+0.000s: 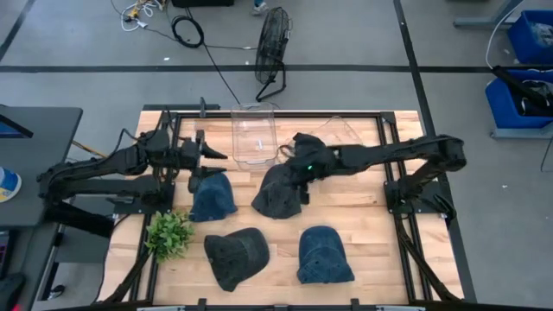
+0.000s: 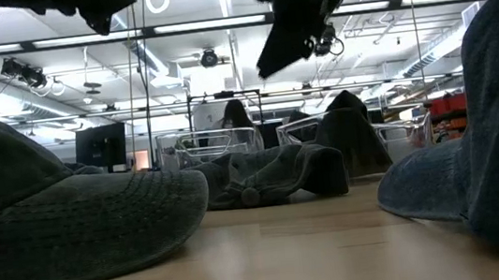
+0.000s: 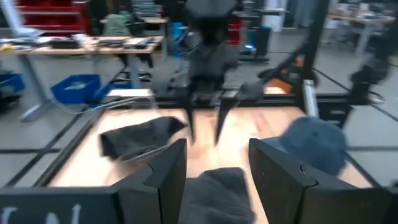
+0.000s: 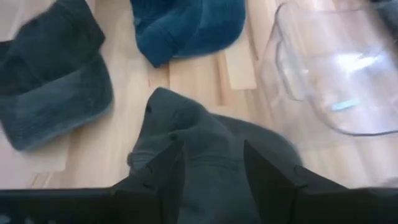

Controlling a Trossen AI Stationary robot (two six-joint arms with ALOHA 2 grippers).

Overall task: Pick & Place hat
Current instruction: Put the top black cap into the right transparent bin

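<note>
A dark grey hat (image 1: 276, 197) lies on the table below my right gripper (image 1: 296, 175), which reaches in from the table's right and is part open above it; the right wrist view shows that hat (image 4: 199, 134) running down between the fingers. In the low view the hat (image 2: 287, 37) lies on the table. My left gripper (image 1: 216, 155) is open and touches nothing. It hovers by the far edge of a blue hat (image 1: 212, 197) lying on the table, and the dark grey hat shows between its fingers (image 3: 214, 193). My right gripper hovers part open over the dark grey hat, coming from above and slanting toward the table's left. The hat lies slack below the fingers, on the table.
Two clear plastic bins (image 1: 253, 134) (image 1: 346, 128) stand at the table's far side. Another dark grey hat (image 1: 235, 257) and a second blue hat (image 1: 323, 255) lie near the near edge, with a small green plant (image 1: 169, 233) at the near left.
</note>
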